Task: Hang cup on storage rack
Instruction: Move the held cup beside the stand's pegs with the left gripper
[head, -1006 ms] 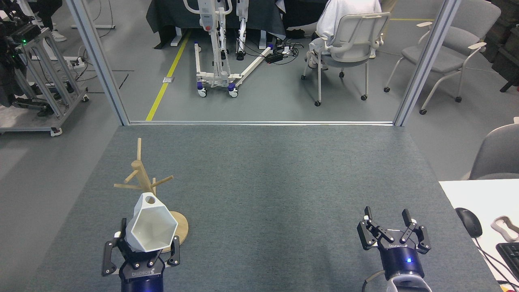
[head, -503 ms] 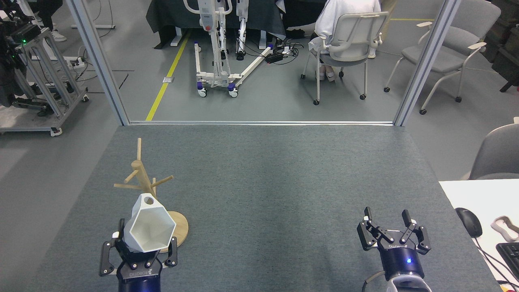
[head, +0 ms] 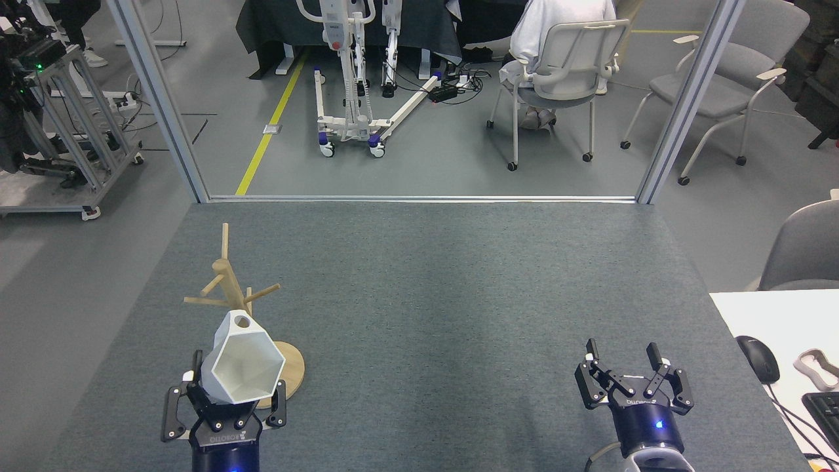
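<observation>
the right hand (head: 623,357) has sunk slightly lower; the seated person (head: 564,33) has shifted their feet.

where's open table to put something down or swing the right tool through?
Free: the grey table between storage rack and right tool, back to its far edge. Crowded: near-left corner, where the left tool holds the cup over the rack's base.

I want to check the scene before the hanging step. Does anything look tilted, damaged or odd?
Nothing stands out. The light wooden storage rack stands upright on its round base. The white faceted cup looks whole, held in the left gripper. The right gripper is open and empty.
</observation>
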`<state>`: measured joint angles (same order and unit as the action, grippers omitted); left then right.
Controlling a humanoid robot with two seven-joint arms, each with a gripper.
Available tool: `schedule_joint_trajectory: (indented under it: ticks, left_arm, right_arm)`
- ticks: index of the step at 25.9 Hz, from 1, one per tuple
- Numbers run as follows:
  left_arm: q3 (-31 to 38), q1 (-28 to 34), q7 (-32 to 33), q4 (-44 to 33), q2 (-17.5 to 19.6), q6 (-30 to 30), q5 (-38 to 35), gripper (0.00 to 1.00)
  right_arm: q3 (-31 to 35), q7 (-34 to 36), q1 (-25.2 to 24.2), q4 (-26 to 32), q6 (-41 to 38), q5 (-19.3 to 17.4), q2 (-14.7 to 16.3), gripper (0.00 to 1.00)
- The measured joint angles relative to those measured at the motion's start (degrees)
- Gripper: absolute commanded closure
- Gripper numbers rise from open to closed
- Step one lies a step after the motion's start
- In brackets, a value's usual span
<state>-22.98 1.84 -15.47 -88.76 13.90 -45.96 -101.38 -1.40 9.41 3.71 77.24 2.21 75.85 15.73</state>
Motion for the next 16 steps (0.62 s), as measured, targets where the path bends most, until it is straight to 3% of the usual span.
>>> schedule_joint_trajectory:
  ticks: [16]
  left_arm:
    - [1.7, -1.7, 0.0, 3.2, 0.0, -0.2, 1.1, 0.89]
  right_arm:
    - [-0.2, -0.1, 0.1, 0.0, 0.1, 0.1, -0.3, 0.0]
